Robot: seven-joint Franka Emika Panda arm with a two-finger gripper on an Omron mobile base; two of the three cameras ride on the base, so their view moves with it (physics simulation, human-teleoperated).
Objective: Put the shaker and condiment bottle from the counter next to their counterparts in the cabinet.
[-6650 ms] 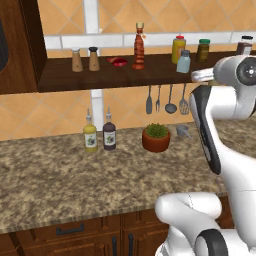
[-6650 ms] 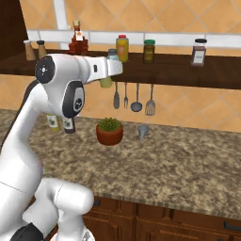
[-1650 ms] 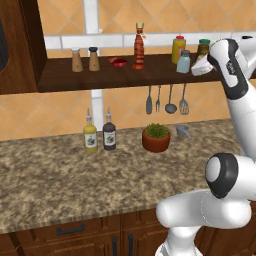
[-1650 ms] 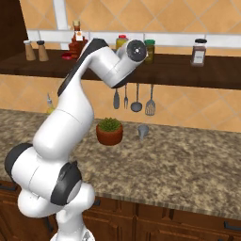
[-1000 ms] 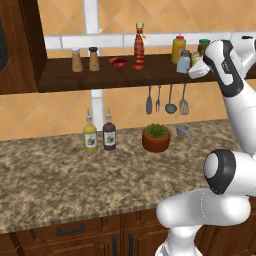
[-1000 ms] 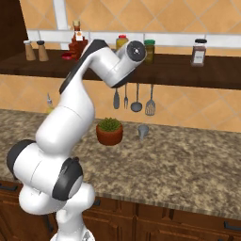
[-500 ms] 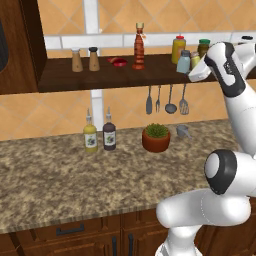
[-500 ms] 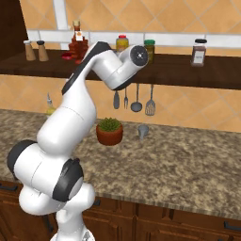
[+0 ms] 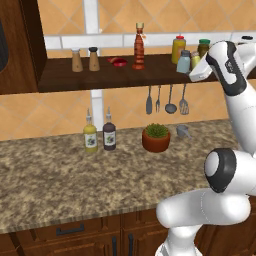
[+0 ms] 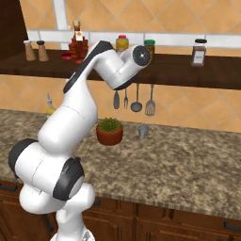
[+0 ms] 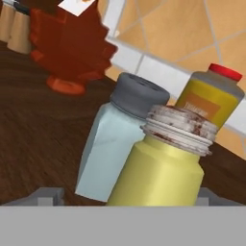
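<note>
The yellow-green shaker (image 11: 161, 166) stands upright on the dark wooden cabinet shelf (image 9: 115, 75), touching the pale blue-grey shaker (image 11: 117, 139) at its 9 o'clock in the hand view; the yellow red-capped bottle (image 11: 216, 98) rises behind at 1 o'clock. The gripper's jaws are spread wide and released, clasping nothing, its finger tips hidden at the frame's lower edge. The red-orange condiment bottle (image 9: 139, 46) is also up on the shelf, at 9 o'clock of the shakers, beside a small red dish (image 9: 119, 61). The granite counter (image 9: 60, 185) holds two spouted bottles (image 9: 99, 134) and a potted plant (image 9: 156, 138).
</note>
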